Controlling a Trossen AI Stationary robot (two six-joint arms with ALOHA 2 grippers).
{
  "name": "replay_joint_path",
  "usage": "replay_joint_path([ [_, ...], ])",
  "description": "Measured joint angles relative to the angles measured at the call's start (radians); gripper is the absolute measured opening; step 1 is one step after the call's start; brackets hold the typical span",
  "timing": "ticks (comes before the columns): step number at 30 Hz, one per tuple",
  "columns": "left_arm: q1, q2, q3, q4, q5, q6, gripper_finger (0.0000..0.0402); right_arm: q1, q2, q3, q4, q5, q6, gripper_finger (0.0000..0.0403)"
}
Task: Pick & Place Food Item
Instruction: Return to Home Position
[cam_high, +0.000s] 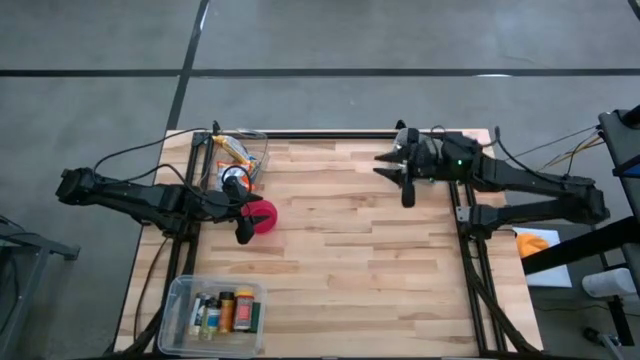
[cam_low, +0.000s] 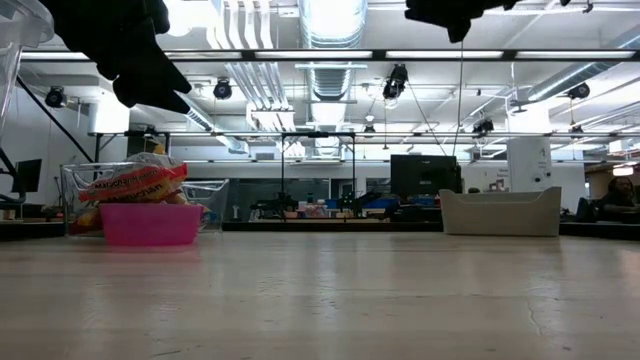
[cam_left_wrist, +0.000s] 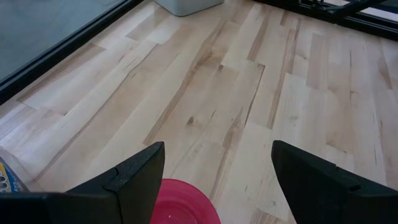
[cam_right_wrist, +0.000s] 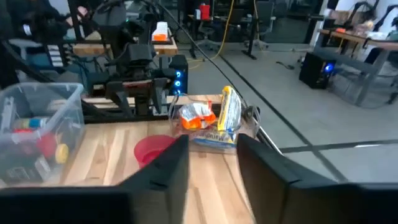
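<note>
A pink bowl (cam_high: 264, 215) sits on the wooden table near its left edge; the low view shows it too (cam_low: 150, 223). Behind it, at the far left, a clear container (cam_high: 243, 152) holds orange and yellow snack bags (cam_right_wrist: 210, 117). My left gripper (cam_left_wrist: 217, 149) hangs open well above the bowl, with nothing between its fingers. My right gripper (cam_high: 384, 165) is raised high over the table's far right and points level toward the left side. It is open, with nothing between its fingers (cam_right_wrist: 163, 167).
A clear open bin (cam_high: 214, 312) with small bottles stands at the near left corner. Bare wooden tabletop (cam_high: 360, 250) spreads between the two arms. A pale tray (cam_low: 499, 212) shows at the right in the low view. Black frame rails run along both side edges.
</note>
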Motion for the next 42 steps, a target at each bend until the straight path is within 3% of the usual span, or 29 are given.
replay_joint_path([
  [5, 0.000, 0.000, 0.000, 0.000, 0.000, 0.000, 0.0298, 0.091, -0.016, -0.034, 0.006, 0.071, 0.013, 0.0037],
  [7, 0.000, 0.000, 0.000, 0.000, 0.000, 0.000, 0.0298, 0.111, -0.030, -0.058, 0.006, 0.071, 0.037, 0.0017],
  [17, 0.000, 0.000, 0.000, 0.000, 0.000, 0.000, 0.0298, 0.135, -0.225, -0.239, 0.017, 0.073, 0.147, 0.0008],
  [27, 0.000, 0.000, 0.000, 0.000, 0.000, 0.000, 0.0298, 0.135, -0.553, -0.500, 0.031, 0.098, 0.191, 0.0008],
  [39, 0.000, 0.000, 0.000, 0.000, 0.000, 0.000, 0.0298, 0.135, -0.920, -0.721, 0.035, 0.141, 0.253, 0.0008],
  [42, 0.000, 0.000, 0.000, 0.000, 0.000, 0.000, 0.0298, 0.134, -0.918, -0.746, 0.041, 0.127, 0.253, 0.0008],
])
